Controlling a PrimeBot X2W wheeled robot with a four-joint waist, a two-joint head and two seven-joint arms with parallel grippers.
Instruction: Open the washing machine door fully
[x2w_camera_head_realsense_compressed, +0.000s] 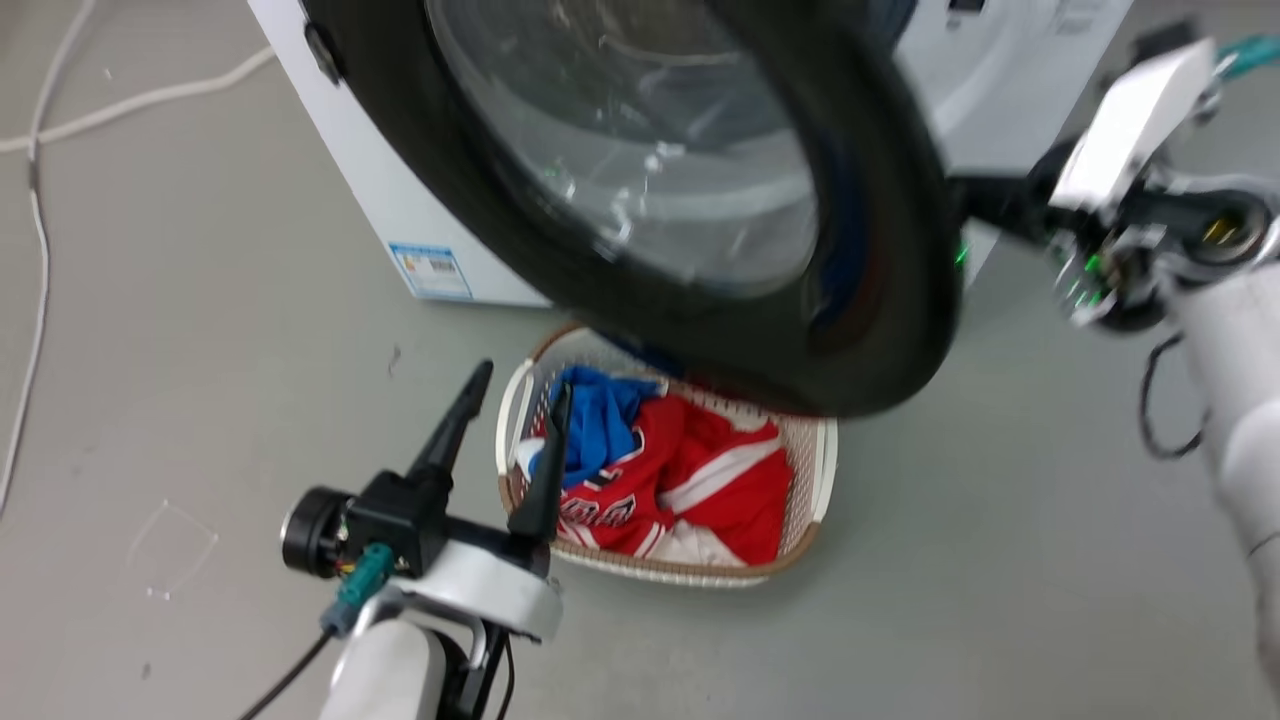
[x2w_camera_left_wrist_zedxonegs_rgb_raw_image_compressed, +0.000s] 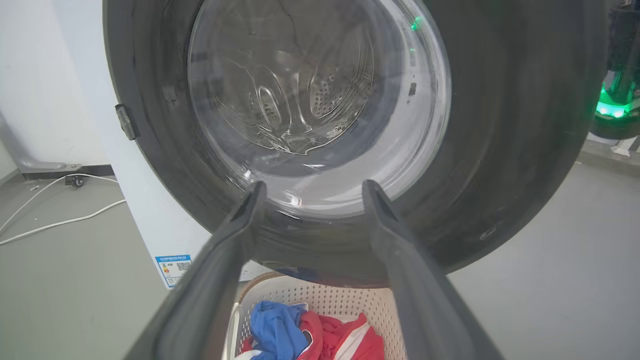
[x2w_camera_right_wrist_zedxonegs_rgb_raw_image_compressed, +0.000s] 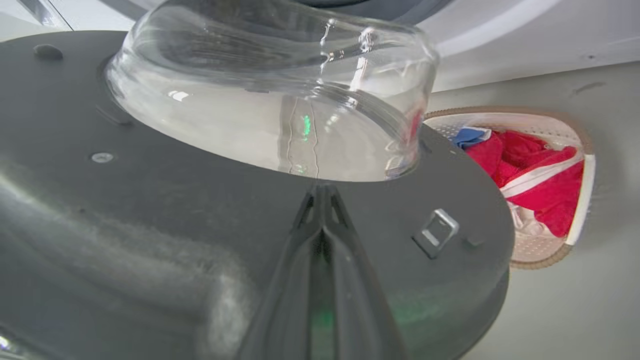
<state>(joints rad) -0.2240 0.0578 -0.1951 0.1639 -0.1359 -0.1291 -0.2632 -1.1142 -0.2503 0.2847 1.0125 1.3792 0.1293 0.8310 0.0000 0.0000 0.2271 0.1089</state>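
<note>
Glossy black, the washing machine door (x2w_camera_head_realsense_compressed: 885, 250) stands part-open ahead of your left end effector (x2w_camera_head_realsense_compressed: 523, 385), which is spread and empty. Your right end effector (x2w_camera_right_wrist_zedxonegs_rgb_raw_image_compressed: 322, 189), closed on nothing, meets its inner face. It is likely stiff and slick, so push near its rim.

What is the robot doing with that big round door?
It's opening the washing machine door, which is swung partway out. The right gripper, jaws shut, lies against the door's inner side. The left gripper hangs with jaws open in front, near a laundry basket of red and blue clothes.
</note>
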